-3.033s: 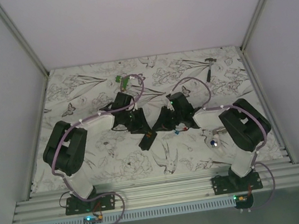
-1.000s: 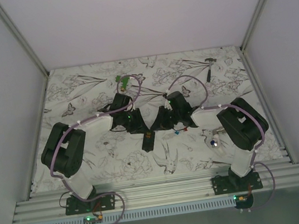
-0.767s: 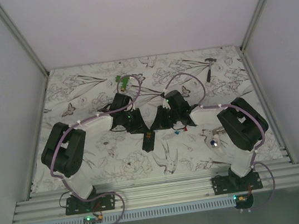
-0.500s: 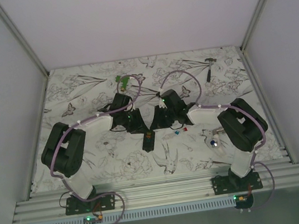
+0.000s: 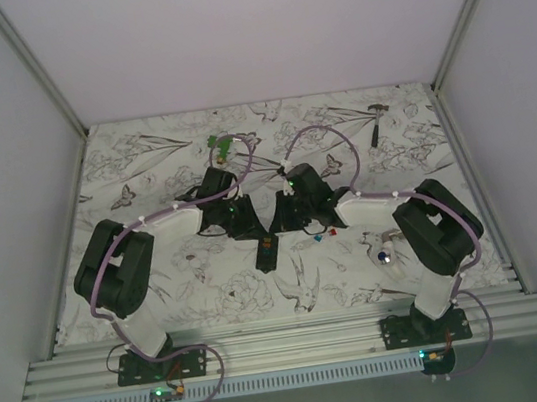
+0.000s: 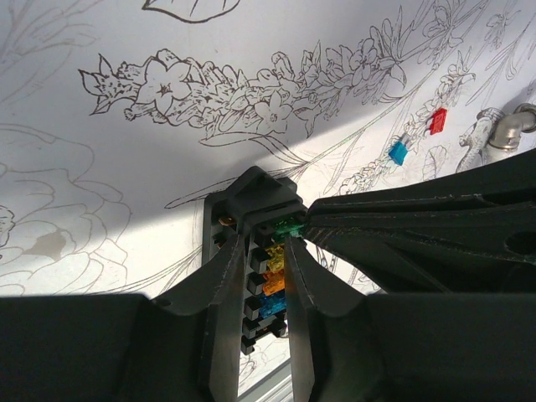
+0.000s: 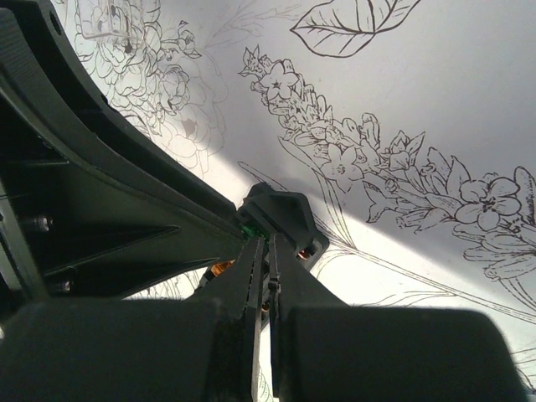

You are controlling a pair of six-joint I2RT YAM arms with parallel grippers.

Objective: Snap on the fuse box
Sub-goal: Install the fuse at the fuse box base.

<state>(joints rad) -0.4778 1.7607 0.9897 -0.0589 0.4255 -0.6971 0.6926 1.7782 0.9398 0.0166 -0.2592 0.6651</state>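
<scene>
Now we have the left pincer clenched, as far as we can judge, on the fuse box. The box lies on the counter between its fingers, with the coloured row showing in the gap. The right pincer appears pinched on a small green piece, just ahead of the left fingertips. We should hold the box square, line the piece over its slot and press straight down without twisting. The slot itself is hidden, and we cannot tell whether the piece is seated.
</scene>
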